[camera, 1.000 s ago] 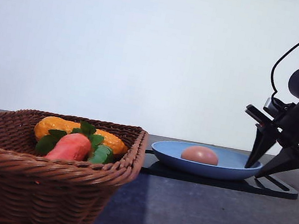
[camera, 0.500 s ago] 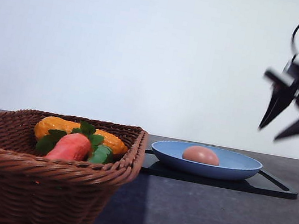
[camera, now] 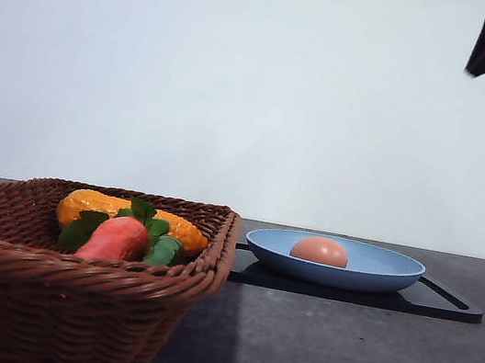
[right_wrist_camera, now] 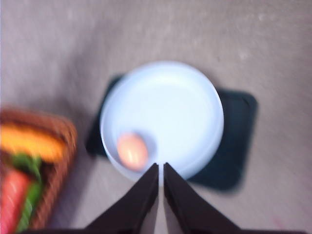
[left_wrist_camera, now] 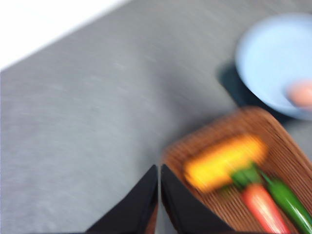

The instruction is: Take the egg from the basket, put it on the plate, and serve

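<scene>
Both our grippers, right and left, are closed and empty; egg sits on plate, carrot in basket.

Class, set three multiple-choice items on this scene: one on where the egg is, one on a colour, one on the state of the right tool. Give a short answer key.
1. Where is the egg?
A. in the basket
B. on the plate
C. on the bare table

2. What colour is the plate?
A. blue
B. white
C. red

3. How is the right tool?
A. shut on the egg
B. wide open
C. shut and empty

Key: 1 B, the egg lies inside the plate's rim, apart from the basket. 2 A, both front and wrist views show blue. 3 C, its fingers meet with nothing between them.
</scene>
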{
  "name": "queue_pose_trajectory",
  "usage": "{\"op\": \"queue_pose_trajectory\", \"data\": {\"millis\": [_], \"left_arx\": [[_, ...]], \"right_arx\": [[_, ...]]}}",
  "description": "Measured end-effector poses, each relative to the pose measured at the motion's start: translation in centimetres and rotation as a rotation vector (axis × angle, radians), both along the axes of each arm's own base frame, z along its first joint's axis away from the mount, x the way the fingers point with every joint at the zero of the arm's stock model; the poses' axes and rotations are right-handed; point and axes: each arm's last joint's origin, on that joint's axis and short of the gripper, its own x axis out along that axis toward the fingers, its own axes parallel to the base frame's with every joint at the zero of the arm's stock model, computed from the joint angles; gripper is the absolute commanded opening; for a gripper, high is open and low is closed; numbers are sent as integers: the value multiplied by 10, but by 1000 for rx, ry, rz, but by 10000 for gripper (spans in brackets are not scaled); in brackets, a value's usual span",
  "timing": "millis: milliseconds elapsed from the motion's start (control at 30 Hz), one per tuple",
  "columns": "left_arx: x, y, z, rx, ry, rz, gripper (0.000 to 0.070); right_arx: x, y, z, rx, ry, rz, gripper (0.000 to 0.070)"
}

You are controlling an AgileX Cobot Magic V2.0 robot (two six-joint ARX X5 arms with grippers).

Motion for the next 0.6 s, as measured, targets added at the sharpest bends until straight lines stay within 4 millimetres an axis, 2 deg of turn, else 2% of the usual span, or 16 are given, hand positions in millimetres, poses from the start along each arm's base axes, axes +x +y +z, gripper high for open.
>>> {"op": "queue_pose_trajectory", "data": {"millis": [133, 333, 433, 600], "left_arx": [[5, 17, -3, -65, -65, 63, 0], [-18, 26, -17, -183, -210, 11, 0], [-27, 31, -39, -208, -257, 11, 0], [-40, 37, -95, -220, -211, 20, 0]], "right_arx": [[-25, 10, 8, -111, -53, -16, 0], [-53, 27, -4, -163, -224, -3, 0], [-67, 31, -19, -136, -355, -8, 0], [-85, 32, -54, -76, -522, -23, 0]]}}
